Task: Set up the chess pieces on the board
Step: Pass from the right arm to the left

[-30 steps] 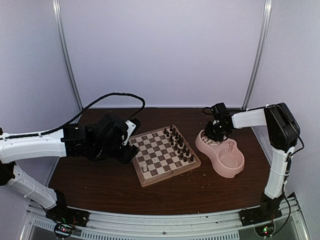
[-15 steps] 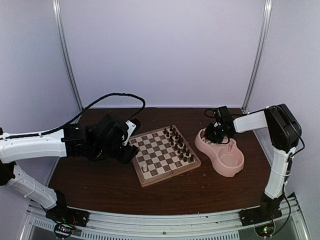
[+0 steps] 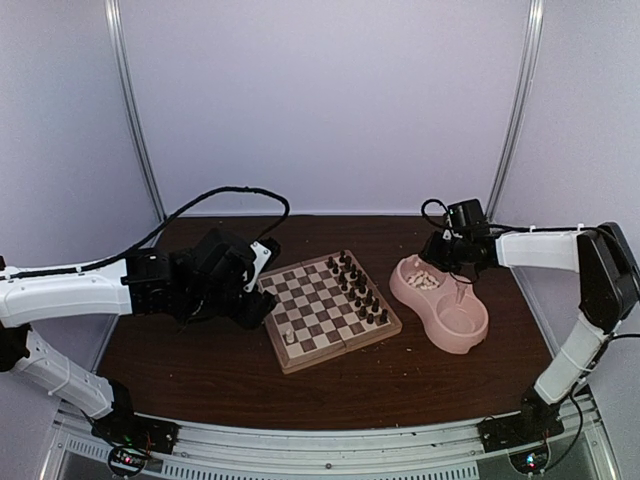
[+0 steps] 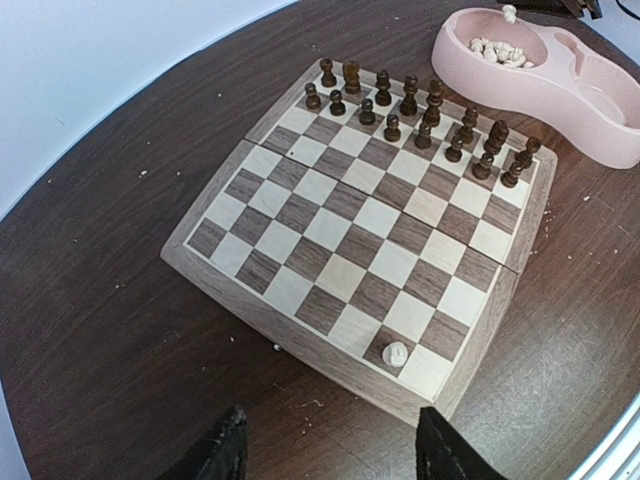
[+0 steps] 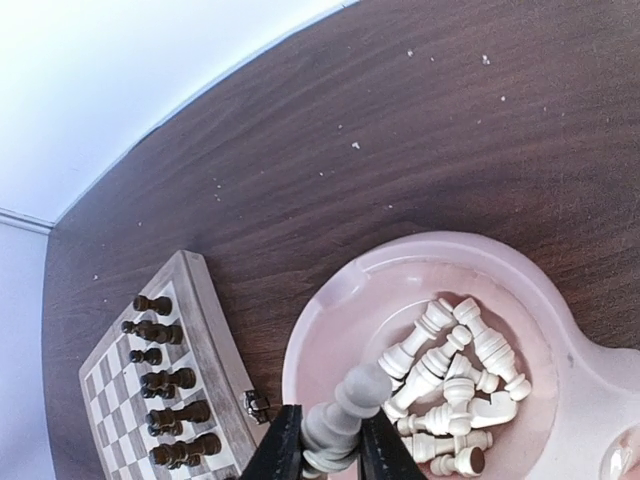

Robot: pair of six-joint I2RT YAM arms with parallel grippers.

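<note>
Right claw (image 5: 330, 432) pinches one chess piece (image 5: 352, 395); second chess piece (image 4: 396, 353) on board (image 4: 340, 250).

The dark counter (image 3: 200, 370) carries the board (image 3: 322, 312); the pink bowl (image 3: 412, 300) lies just right of the board.

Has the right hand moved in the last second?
Yes. The right hand rose rightward, out of the pink double bowl, gripping a cream-white chess piece.

no readable text, no labels, no numbers, no signs
</note>
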